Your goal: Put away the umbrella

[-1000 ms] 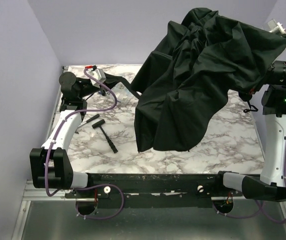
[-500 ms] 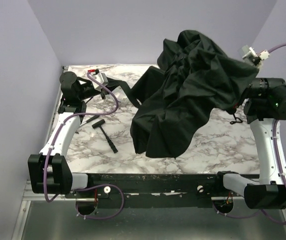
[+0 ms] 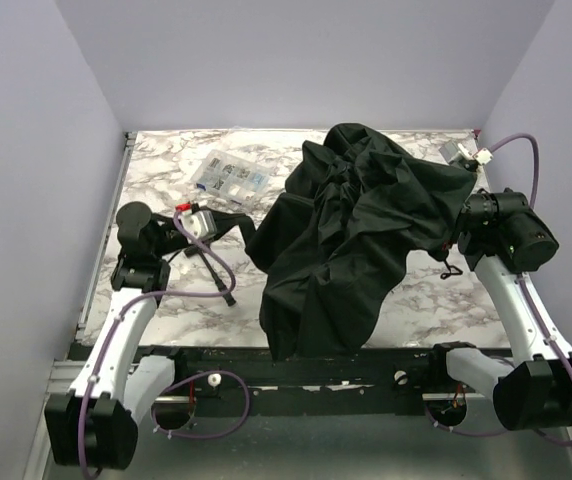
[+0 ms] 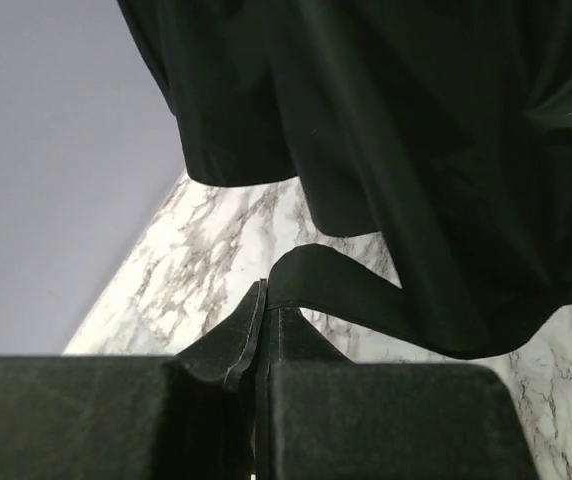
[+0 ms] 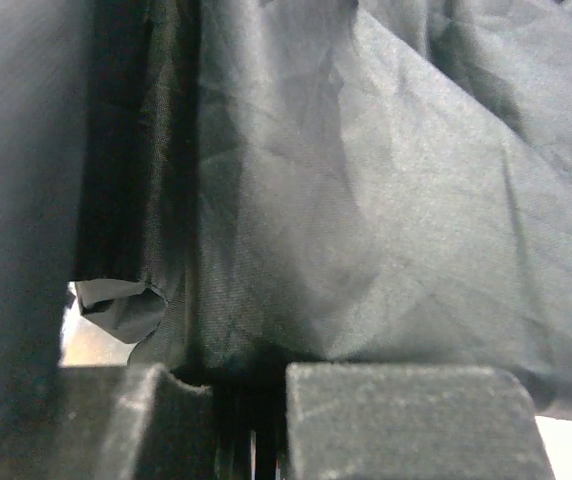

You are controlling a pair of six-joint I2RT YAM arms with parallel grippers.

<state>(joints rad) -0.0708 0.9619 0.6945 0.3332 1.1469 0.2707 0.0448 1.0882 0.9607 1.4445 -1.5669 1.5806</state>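
We hold the umbrella (image 3: 356, 240) by thin fabric pinched in left gripper (image 4: 261, 325) and right gripper (image 5: 256, 405), so it may slip.

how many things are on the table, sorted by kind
umbrella: 0
clear compartment box: 1
black-handled tools, partly hidden: 2
total: 3
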